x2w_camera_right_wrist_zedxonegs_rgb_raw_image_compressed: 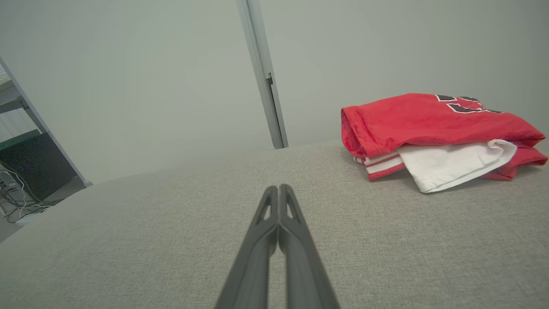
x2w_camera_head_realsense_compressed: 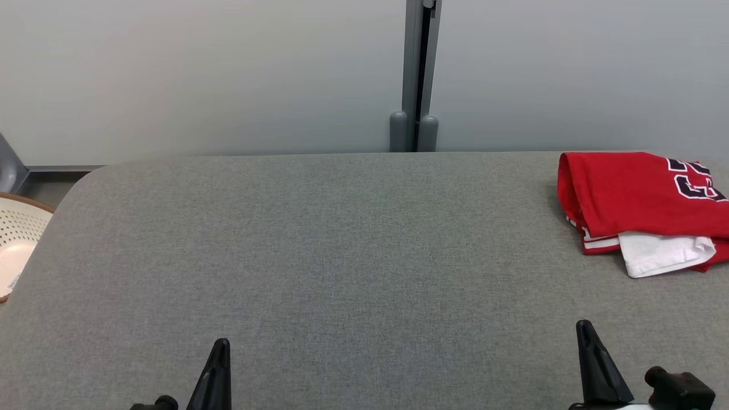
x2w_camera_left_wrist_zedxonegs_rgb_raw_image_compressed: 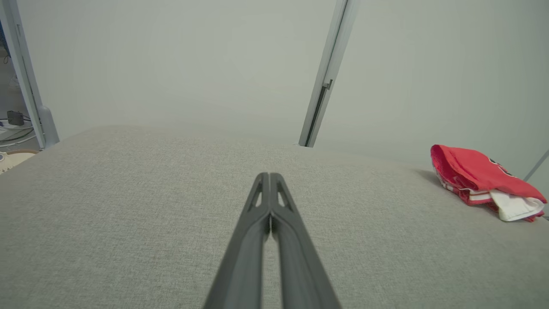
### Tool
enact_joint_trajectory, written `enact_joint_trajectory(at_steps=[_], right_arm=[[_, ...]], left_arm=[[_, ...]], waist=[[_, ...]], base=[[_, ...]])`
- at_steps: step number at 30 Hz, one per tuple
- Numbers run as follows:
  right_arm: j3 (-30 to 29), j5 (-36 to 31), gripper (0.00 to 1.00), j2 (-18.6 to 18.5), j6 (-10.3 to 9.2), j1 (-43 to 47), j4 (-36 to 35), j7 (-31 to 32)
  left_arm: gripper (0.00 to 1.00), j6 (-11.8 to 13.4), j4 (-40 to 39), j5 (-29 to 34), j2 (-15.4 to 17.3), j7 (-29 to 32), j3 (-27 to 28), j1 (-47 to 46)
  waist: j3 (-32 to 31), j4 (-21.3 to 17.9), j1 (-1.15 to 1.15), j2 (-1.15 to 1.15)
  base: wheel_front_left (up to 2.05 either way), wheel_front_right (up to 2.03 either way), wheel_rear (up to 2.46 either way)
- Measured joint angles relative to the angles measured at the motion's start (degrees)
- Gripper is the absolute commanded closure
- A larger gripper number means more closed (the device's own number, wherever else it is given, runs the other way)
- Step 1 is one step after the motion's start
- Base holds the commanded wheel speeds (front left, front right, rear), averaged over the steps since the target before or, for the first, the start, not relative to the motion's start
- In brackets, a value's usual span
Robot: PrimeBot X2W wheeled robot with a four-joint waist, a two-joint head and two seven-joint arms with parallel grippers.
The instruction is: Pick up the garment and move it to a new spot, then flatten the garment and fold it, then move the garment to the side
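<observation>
A red garment [x2w_camera_head_realsense_compressed: 626, 193] with black-and-white numbers lies folded at the far right of the grey table [x2w_camera_head_realsense_compressed: 342, 245], a white layer poking out from under it. It also appears in the left wrist view as the red garment [x2w_camera_left_wrist_zedxonegs_rgb_raw_image_compressed: 476, 174] and in the right wrist view as the red garment [x2w_camera_right_wrist_zedxonegs_rgb_raw_image_compressed: 429, 122]. My left gripper [x2w_camera_head_realsense_compressed: 221, 344] is at the near edge, shut and empty, its fingers [x2w_camera_left_wrist_zedxonegs_rgb_raw_image_compressed: 269, 201] pressed together. My right gripper [x2w_camera_head_realsense_compressed: 584, 327] is shut and empty too, a short way in front of the garment, fingers [x2w_camera_right_wrist_zedxonegs_rgb_raw_image_compressed: 279, 214] closed.
A perforated cream basket [x2w_camera_head_realsense_compressed: 14, 239] stands off the table's left edge. A grey post [x2w_camera_head_realsense_compressed: 418, 74] runs up the pale wall behind the table. Cables and a dark box [x2w_camera_right_wrist_zedxonegs_rgb_raw_image_compressed: 25, 171] lie on the floor past the table's left side.
</observation>
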Motion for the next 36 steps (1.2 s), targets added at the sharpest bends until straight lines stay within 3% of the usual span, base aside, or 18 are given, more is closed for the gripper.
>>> enact_joint_trajectory(at_steps=[21,36], right_arm=[[-1.9,21.8,1.0,-0.7,0.0,-3.1,0.2,4.5],[-3.0,33.5,1.0,-0.9,0.0,-4.7,0.3,7.1]], left_arm=[[1.0,-2.4,3.8,-21.8,1.2,4.1,2.1,-5.1],[1.0,-3.4,5.4,-33.3,1.6,6.5,3.7,-7.5]], waist=[[0.5,-0.3,0.0,0.0],[0.8,-0.6,0.0,0.0]], base=[[0.0,0.0,0.0],[0.0,0.0,0.0]])
